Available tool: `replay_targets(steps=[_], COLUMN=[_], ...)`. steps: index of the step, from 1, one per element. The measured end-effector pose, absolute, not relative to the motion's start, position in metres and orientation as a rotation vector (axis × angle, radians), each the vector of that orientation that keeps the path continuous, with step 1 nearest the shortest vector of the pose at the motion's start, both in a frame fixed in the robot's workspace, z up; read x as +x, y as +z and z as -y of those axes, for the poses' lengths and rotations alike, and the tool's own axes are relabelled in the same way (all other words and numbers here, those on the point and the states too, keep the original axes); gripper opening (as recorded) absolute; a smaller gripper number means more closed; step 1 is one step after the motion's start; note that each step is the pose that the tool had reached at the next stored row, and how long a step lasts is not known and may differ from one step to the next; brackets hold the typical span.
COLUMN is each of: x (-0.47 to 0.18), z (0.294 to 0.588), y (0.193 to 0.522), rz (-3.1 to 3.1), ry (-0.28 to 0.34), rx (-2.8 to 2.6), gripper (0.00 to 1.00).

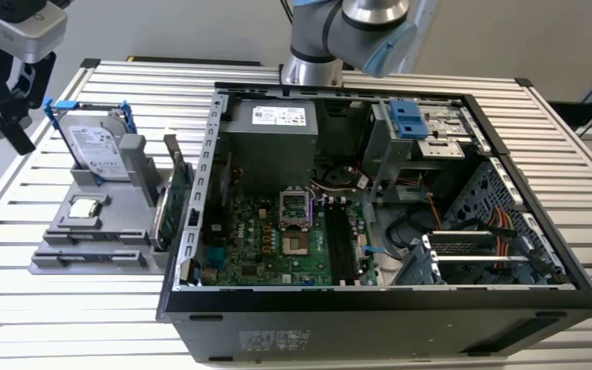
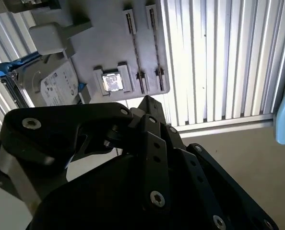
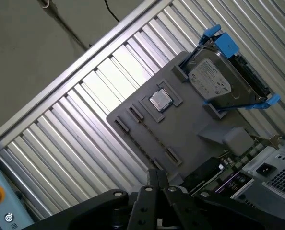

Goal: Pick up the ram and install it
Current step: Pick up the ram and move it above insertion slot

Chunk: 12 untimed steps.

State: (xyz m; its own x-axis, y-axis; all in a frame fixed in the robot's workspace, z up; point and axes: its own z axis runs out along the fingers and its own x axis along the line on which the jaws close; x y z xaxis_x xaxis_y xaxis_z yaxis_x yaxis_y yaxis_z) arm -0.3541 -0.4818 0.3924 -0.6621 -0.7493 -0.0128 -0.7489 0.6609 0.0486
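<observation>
While the gripper (image 1: 16, 137) hangs above the slatted worktop (image 1: 142, 85) at the exterior view's left, near the grey fixture (image 1: 90, 266) and its blue-framed hard drive (image 1: 101, 150), the open computer case (image 1: 378, 324) stands beside them. In the second wrist view, you see the fingers (image 2: 151, 115) drawn narrow, tips together, above the fixture's processor chip (image 2: 112, 82). In the first wrist view, they point toward its long slots (image 3: 145, 139). That is where the ram is.

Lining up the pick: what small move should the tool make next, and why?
Probably a short traverse toward the exterior view's right. The tool hangs shut and empty beyond the hard drive, while the ram seems to stand on edge in the long slots at the front of the grey fixture.
</observation>
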Motion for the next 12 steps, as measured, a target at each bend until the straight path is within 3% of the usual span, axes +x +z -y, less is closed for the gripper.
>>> replay_targets(steps=[12], x=[-0.3544], z=[0.4806], y=[0.3923], rz=[2.822], ry=[-0.077], rx=[1.356], gripper=[0.0])
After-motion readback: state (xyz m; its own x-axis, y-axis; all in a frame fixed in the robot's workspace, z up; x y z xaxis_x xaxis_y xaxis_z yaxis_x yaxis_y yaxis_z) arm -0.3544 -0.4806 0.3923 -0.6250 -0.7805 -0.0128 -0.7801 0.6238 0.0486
